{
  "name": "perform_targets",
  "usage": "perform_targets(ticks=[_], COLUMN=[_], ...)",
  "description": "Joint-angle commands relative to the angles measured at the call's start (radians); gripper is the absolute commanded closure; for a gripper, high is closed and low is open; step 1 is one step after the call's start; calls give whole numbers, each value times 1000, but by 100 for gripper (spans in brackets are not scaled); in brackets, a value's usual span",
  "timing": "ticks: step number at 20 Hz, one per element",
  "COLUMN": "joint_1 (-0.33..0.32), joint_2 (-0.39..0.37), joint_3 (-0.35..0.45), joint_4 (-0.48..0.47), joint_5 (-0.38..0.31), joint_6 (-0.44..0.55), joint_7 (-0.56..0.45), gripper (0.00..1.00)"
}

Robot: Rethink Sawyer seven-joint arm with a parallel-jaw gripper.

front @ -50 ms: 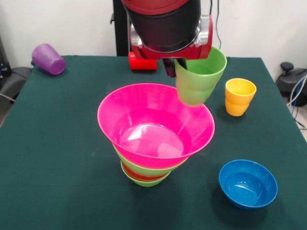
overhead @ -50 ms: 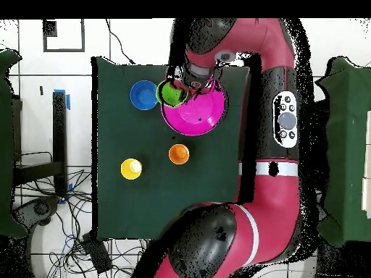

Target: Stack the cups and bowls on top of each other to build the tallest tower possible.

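- Front view: the gripper (front @ -50 ms: pixel 184 67) pinches the rim of a light green plastic cup (front @ -50 ms: pixel 199 76), jaws closed on its wall. The cup hangs mouth-up and slightly tilted, axis near vertical, above the far-right rim of the huge pink plastic bowl (front @ -50 ms: pixel 156 125) topping the nested bowl tower (front @ -50 ms: pixel 144 175).
- Likely light, stiff, slick; the thin rim is the best hold.
- Overhead view: light green plastic cup (overhead @ -50 ms: pixel 172 93) overlaps the pink bowl's (overhead @ -50 ms: pixel 197 116) edge, between it and the small blue plastic bowl (overhead @ -50 ms: pixel 143 94).

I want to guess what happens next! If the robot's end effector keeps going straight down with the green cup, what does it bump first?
Probably the pink bowl topping the tower. The end effector holds the green cup by its left rim, though depth is hard to judge.
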Motion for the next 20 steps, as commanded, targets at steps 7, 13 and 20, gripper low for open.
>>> perform_targets(ticks=[7,13,20], joint_1=[24,7,-1], joint_2=[39,22,31], joint_3=[43,8,-7], joint_4=[-59,31,64], joint_5=[-122,-106,-111], joint_6=[41,-27,-77], joint_7=[-437,-452,-461], gripper=[100,100,100])
